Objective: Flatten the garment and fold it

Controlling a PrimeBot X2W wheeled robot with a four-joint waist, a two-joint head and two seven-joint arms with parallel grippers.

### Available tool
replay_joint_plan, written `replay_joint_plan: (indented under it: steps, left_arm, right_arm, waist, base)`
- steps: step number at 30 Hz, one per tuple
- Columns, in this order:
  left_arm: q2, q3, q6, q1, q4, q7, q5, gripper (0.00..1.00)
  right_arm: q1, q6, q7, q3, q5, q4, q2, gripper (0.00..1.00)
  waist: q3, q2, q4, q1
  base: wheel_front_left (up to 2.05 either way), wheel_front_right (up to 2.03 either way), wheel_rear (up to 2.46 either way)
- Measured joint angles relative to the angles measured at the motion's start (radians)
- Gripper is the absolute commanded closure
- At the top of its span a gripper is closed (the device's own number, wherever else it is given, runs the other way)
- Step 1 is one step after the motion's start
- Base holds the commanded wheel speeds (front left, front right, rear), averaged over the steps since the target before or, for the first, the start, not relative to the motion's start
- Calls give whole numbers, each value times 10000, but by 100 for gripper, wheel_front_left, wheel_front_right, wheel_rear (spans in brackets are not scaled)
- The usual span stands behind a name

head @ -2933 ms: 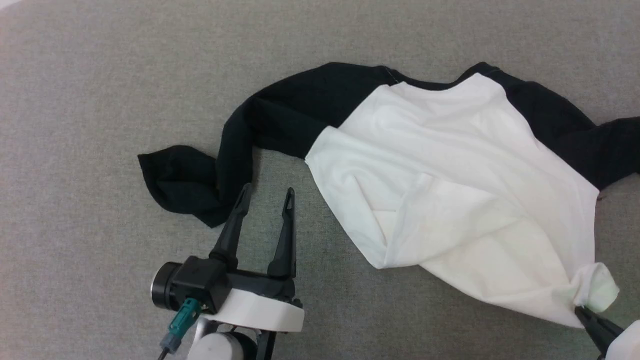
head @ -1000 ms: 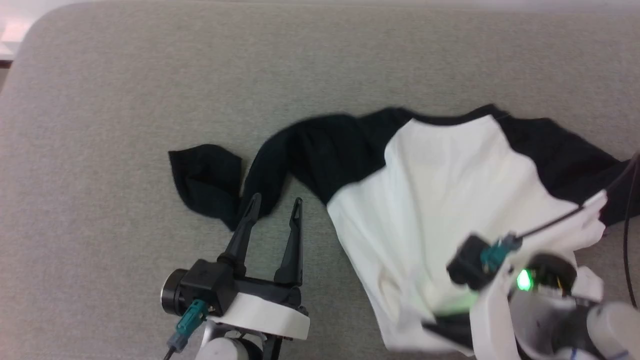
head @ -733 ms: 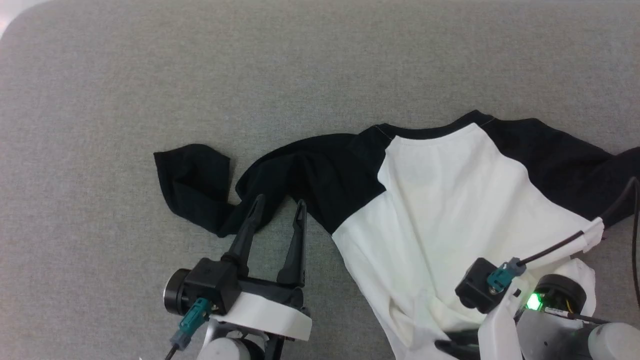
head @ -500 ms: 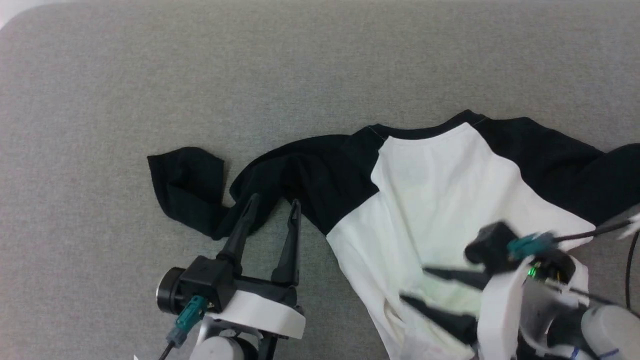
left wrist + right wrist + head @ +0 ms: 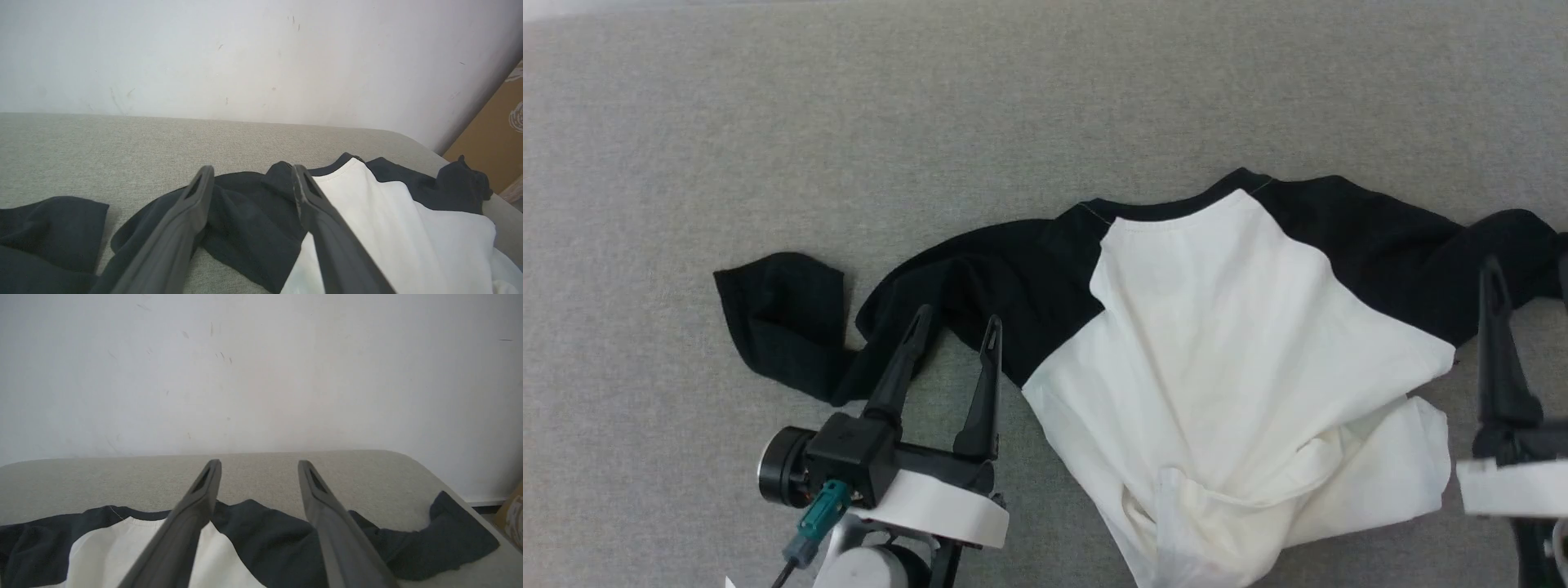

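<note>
The garment (image 5: 1225, 343) now lies slack on the grey cushion (image 5: 768, 122), its white hem bunched near the robot, since the right gripper (image 5: 259, 465) has let it go and swung out over the right sleeve (image 5: 1380, 237), fingers parted, empty, pointing forward. The left gripper (image 5: 959, 317) hovers, spread and empty, over the left sleeve (image 5: 980, 269).

Left gripper (image 5: 958, 315), right gripper (image 5: 259, 462): fingers spread.
</note>
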Motion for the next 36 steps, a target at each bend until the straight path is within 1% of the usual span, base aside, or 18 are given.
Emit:
replay_joint_plan:
  steps: [2,4,8,10,11,13,16,19,21,23,27,31,33,36]
  left_arm:
    - [67,-15,4,0,4,69,79,0]
    - [136,-6,23,0,2,82,100,0]
    - [393,-136,-4,-138,2,437,383,0]
    - [631,-224,-151,-543,-8,813,566,0]
    - [750,-265,-286,-819,-10,1095,608,0]
    - [1053,-389,-698,-1515,84,1900,625,0]
    - [1478,-614,-1534,-2741,510,3304,594,0]
    - [1657,-725,-2318,-3973,1022,4520,270,0]
    - [1743,-882,-2671,-4748,1446,5248,-69,0]
    - [1931,-1170,-2915,-5430,1894,6008,-426,0]
    - [2460,-1868,-3001,-6351,2614,7488,-1386,0]
    - [3099,-2679,-3009,-6963,2863,8640,-2512,0]
    - [3323,-2968,-3009,-7153,2863,8920,-2976,0]
    - [3559,-3235,-3009,-7423,2849,8987,-3035,0]
  right_arm:
    - [469,0,-221,-458,-464,69,614,0]
    - [730,0,-407,-702,-527,146,918,0]
    - [911,0,-520,-865,-514,293,1028,0]
    - [907,0,-587,-865,-502,336,1034,0]
    - [903,0,-591,-853,-437,345,1035,0]
    - [875,0,-593,-815,-316,353,1041,0]
    - [759,0,-583,-696,-242,353,1047,0]
    - [579,0,-558,-531,-232,349,1051,0]
    - [471,0,-493,-483,-186,376,1051,0]
    - [412,0,-489,-414,-159,439,1049,0]
    - [224,0,-491,-213,-65,614,1057,0]
    - [103,0,-506,-169,69,757,1053,0]
    - [56,0,-537,-161,125,871,1055,0]
    - [24,0,-612,-136,188,991,1055,0]
  waist:
    - [3,0,-80,0]
    - [-15,0,-165,0]
    - [-95,0,-302,-1]
    - [-126,0,-316,-1]
    - [-125,0,-306,-1]
    - [-88,0,-263,-1]
    - [58,0,-170,-1]
    - [260,0,-112,0]
    - [413,0,-94,0]
    - [565,0,-96,0]
    - [802,0,-205,1]
    - [964,0,-435,0]
    - [1066,0,-540,1]
    - [1235,0,-689,0]
  base:
    - [0,0,0]
    - [0,0,0]
    - [0,0,0]
    - [0,0,0]
    - [0,0,0]
    - [0,0,0]
    - [0,0,0]
    - [0,0,0]
    - [0,0,0]
    - [0,0,0]
    - [0,0,0]
    - [0,0,0]
    - [0,0,0]
    - [0,0,0]
